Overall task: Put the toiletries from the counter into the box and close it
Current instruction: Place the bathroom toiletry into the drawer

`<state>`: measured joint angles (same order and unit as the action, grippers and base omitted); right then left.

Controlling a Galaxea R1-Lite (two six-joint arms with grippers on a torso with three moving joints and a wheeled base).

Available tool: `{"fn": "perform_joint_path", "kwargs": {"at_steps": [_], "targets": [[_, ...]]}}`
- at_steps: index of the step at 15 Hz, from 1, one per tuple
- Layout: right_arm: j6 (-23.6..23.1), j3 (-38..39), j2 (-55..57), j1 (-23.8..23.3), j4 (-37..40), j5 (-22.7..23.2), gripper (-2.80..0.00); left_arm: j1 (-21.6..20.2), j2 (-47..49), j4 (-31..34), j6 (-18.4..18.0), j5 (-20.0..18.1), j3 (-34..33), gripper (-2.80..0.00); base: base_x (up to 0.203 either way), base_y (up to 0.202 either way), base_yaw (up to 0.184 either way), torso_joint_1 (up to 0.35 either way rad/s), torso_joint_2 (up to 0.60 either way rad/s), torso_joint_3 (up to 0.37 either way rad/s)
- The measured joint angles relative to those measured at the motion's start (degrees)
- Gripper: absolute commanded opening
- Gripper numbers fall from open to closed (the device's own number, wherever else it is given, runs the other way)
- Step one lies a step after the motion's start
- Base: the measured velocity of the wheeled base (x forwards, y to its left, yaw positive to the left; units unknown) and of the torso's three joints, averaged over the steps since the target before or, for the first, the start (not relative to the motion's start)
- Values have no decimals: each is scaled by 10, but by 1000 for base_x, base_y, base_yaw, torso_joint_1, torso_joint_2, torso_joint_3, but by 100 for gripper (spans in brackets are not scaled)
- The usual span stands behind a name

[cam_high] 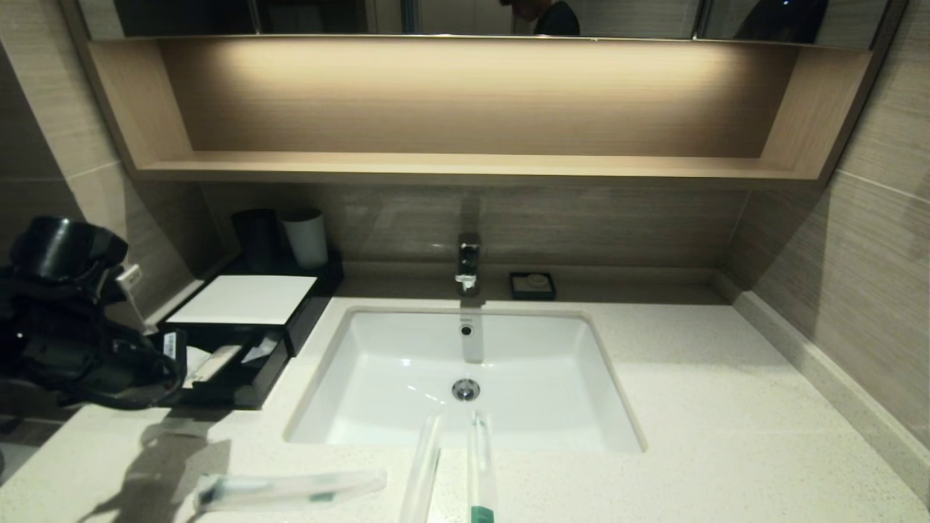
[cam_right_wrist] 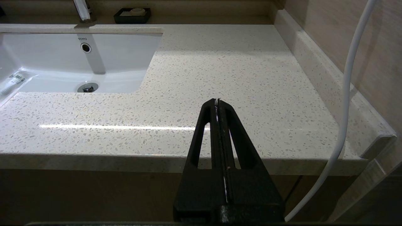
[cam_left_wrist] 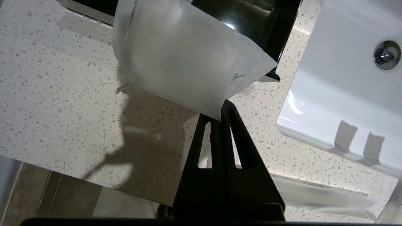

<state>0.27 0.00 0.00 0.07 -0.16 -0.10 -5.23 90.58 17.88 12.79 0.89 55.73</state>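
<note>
My left gripper (cam_left_wrist: 220, 110) is shut on one corner of the small translucent white sachet (cam_left_wrist: 185, 53), which hangs above the counter (cam_left_wrist: 56, 94) just in front of the box's open black drawer (cam_left_wrist: 251, 18). In the head view the left arm (cam_high: 73, 327) is at the far left beside the box (cam_high: 247, 299), whose drawer (cam_high: 243, 378) stands pulled out with pale things inside. Three clear sleeves lie on the counter: one flat (cam_high: 290, 488), two (cam_high: 425, 465) (cam_high: 479, 465) across the sink's front rim. My right gripper (cam_right_wrist: 217, 102) is shut and empty over the counter's front edge, right of the sink.
White sink basin (cam_high: 465, 363) with a tap (cam_high: 468, 261) sits mid-counter. A black cup (cam_high: 256, 236) and a white cup (cam_high: 306, 236) stand behind the box. A small black dish (cam_high: 532, 285) is by the back wall. A white cable (cam_right_wrist: 345, 94) hangs beside the right gripper.
</note>
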Motion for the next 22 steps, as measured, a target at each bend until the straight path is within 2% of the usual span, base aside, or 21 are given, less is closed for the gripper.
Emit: {"fn": "perform_joint_path", "kwargs": {"at_steps": [22], "targets": [[0, 0, 0, 0, 0, 0, -280, 4, 145, -9, 17, -4, 97, -280, 0, 0, 0, 0, 0, 0]]}}
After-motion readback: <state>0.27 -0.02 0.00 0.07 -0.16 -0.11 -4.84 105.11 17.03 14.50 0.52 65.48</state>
